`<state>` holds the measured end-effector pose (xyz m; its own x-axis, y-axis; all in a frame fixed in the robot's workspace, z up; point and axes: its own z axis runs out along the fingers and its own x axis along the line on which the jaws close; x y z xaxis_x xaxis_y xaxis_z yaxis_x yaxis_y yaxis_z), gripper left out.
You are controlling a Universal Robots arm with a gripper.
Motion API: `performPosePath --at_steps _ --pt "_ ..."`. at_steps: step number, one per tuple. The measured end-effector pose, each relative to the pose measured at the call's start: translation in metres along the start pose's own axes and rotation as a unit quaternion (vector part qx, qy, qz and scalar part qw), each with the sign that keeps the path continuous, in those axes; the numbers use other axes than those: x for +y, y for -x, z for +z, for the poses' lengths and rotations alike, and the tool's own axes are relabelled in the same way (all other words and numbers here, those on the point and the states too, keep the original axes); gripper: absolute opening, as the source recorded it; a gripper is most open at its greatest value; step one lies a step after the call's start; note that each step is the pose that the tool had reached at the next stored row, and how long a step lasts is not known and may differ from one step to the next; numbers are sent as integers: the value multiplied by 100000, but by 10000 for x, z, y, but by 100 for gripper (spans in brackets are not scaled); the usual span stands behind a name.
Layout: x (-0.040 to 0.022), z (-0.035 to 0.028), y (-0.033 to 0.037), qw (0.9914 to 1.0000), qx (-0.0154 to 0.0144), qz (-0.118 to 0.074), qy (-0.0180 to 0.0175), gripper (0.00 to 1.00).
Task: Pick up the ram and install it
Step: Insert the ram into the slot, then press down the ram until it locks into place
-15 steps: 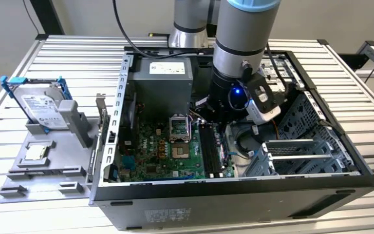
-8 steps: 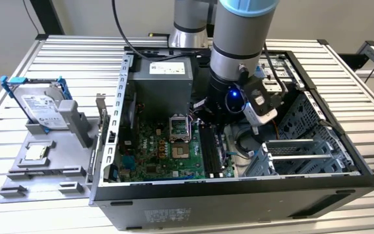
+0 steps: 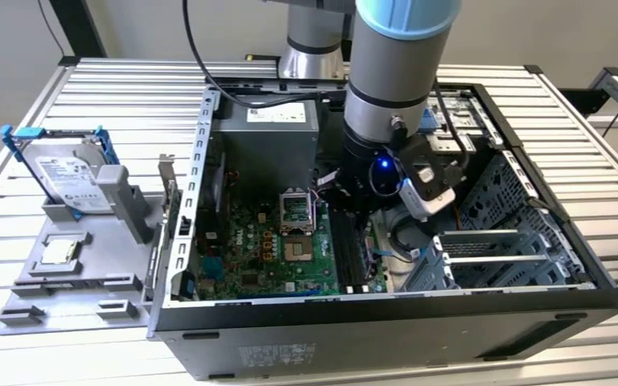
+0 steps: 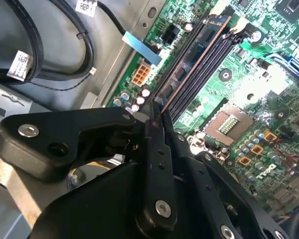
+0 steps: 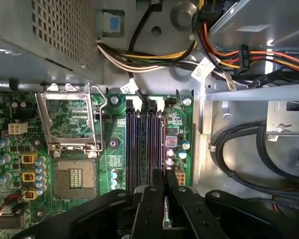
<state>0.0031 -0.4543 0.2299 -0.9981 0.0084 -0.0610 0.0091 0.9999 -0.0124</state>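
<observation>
Layout inside and beside the open computer case (image 3: 395, 330)

The motherboard (image 3: 271, 249) is lying in the case; the tray (image 3: 67, 281) is sitting at the exterior view's left of it, with the hard drive (image 3: 67, 173) standing on the tray.

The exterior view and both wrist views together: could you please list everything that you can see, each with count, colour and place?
computer case: one, black, open on the slatted table.
motherboard: one, green, on the case floor.
processor socket: one, silver frame, open, beside the memory slots.
ram: one, dark stick, standing in the slots, gripped at its near end.
power supply: one, grey, at the case's far end.
hard drive: one, silver in blue bracket, on the grey tray.
processor chip: one, silver, on the tray.
pincer: one, black, shut on the ram.
</observation>
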Motion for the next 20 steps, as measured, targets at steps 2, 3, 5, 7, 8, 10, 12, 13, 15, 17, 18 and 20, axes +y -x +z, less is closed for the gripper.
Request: performPosePath --at_steps 2,3,5,7,8,10,12,13,15,17,18,20 --pt "0 29 -2 100000 1 -8 1 0" --pt "0 40 -2 100000 3 -9 -6 0" --pt "0 51 -3 100000 6 -9 -18 0" --pt "1 53 -3 100000 7 -9 -22 0" --pt "3 60 -4 100000 -2 -3 8 0" --pt "4 70 -4 100000 2 -8 -10 0" --pt "7 78 -5 100000 2 -8 -13 0" --pt "9 84 -5 100000 2 -8 -13 0" --pt "12 89 -5 100000 3 -9 -22 0" --pt "15 94 -6 100000 3 -6 -18 0" --pt "14 95 -6 100000 4 -7 -24 0" --pt "14 96 -8 100000 5 -33 -26 0"
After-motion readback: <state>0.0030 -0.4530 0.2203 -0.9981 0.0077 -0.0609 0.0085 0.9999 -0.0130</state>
